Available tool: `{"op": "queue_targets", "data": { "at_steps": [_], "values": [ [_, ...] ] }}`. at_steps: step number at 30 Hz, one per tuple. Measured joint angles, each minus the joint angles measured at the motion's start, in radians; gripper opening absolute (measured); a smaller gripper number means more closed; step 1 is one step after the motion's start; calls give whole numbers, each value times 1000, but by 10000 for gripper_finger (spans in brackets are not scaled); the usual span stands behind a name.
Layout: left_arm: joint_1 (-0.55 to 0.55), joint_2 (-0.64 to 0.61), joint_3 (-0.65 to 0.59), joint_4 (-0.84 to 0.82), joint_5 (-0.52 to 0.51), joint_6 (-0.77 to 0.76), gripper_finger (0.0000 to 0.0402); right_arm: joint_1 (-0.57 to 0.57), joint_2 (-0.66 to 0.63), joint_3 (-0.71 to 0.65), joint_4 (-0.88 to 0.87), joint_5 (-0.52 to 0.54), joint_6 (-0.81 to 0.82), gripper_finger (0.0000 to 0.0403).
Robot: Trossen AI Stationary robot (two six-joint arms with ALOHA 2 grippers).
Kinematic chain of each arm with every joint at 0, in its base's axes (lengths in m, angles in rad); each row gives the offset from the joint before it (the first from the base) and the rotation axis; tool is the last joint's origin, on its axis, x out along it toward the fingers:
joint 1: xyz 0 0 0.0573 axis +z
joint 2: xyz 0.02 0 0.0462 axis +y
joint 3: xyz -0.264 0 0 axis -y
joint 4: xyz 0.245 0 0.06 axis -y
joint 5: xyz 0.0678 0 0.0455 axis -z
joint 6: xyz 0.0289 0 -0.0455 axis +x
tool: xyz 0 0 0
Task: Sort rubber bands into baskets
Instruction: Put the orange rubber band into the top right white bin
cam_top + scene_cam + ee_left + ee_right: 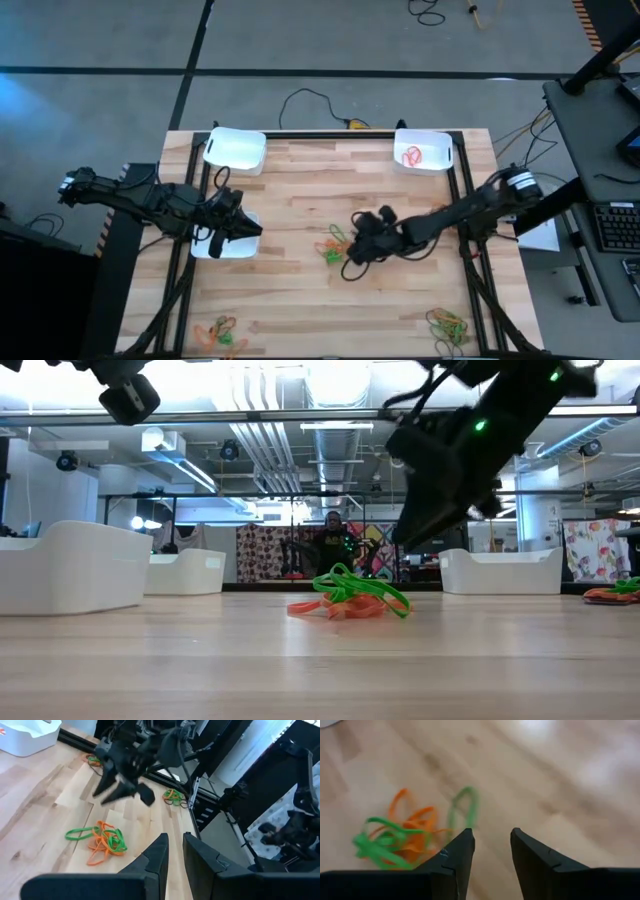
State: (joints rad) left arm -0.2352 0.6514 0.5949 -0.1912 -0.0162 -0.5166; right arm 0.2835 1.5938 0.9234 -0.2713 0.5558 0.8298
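Note:
A tangle of green and orange rubber bands [333, 245] lies on the table's middle; it also shows in the low view [350, 595]. My right gripper [352, 262] hovers just right of it, open and empty; in its wrist view [492, 845] the bands [400, 837] lie beside one finger. My left gripper [240, 225] is above the near-left white basket [212, 247], its fingers [174, 845] a narrow gap apart with nothing between them. A far-left basket [236, 148] stands empty, as far as shows. The far-right basket [422, 150] holds orange bands.
More band piles lie near the front left [218, 332] and front right [448, 325] corners. A black frame rail [465, 215] runs along the table's right side, another [195, 190] along its left side. A cable [310, 100] lies on the floor beyond the far edge.

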Motion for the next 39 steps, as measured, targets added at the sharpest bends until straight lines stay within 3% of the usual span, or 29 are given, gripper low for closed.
{"op": "queue_targets", "data": {
  "at_steps": [4,12,18,26,32,39],
  "values": [
    [0,0,0,-2,0,-6,42,-4,76,0,126,-87,-73,129],
    [-14,2,0,-7,1,-23,42,-44,127,0,78,-96,-76,112],
    [-15,5,-1,-6,1,-17,42,-87,129,0,102,-216,-171,90],
    [-15,8,-1,-4,0,-16,42,-116,176,1,136,-301,-234,66],
    [-15,8,-1,-4,0,-23,42,-118,197,2,135,-301,-239,45],
    [-15,8,-1,-4,0,-23,42,-139,124,-3,70,-316,-218,10]
  ]
}}
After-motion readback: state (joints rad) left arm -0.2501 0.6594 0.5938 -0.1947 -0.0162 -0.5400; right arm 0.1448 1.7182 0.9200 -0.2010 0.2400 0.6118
